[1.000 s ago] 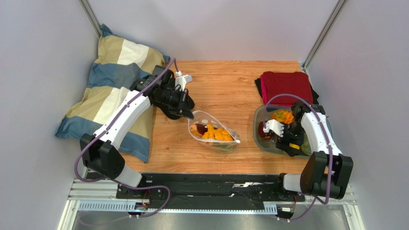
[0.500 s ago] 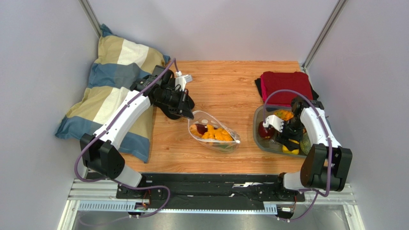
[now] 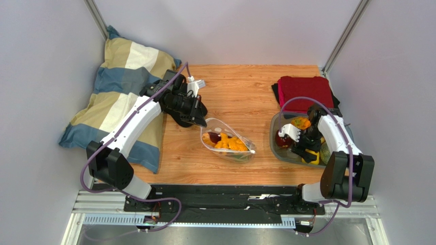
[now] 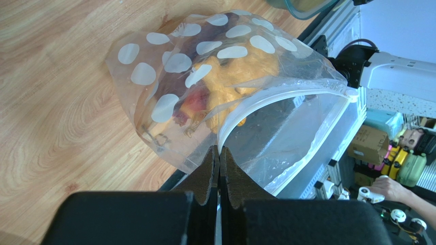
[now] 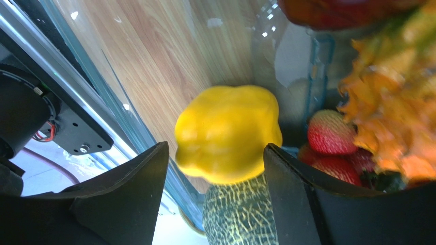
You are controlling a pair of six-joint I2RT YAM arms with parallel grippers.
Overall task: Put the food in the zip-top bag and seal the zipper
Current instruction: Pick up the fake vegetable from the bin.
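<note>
The clear zip-top bag point(image 3: 227, 140) with white dots lies at the table's middle and holds orange and red toy food. My left gripper point(image 3: 199, 121) is shut on its mouth edge. The left wrist view shows the jaws point(image 4: 219, 150) pinching the whitish zipper point(image 4: 286, 92) where the open mouth arches up, with the bag point(image 4: 169, 76) beyond. My right gripper point(image 3: 307, 150) is down in the grey tray point(image 3: 275, 145). It is open point(image 5: 215, 153), with a yellow pepper point(image 5: 227, 132) between its fingers. A netted green melon point(image 5: 240, 214) and strawberries point(image 5: 330, 132) lie close by.
A striped pillow point(image 3: 123, 97) lies at the left, under my left arm. A folded red cloth point(image 3: 305, 92) sits behind the tray. The white block point(image 3: 194, 81) at the back left is part of my left gripper's camera mount. The tray also holds a red fruit point(image 3: 282, 139) and an orange piece point(image 3: 299, 122).
My right gripper has hardly moved and still straddles the yellow pepper. My left gripper and the bag have not moved.
</note>
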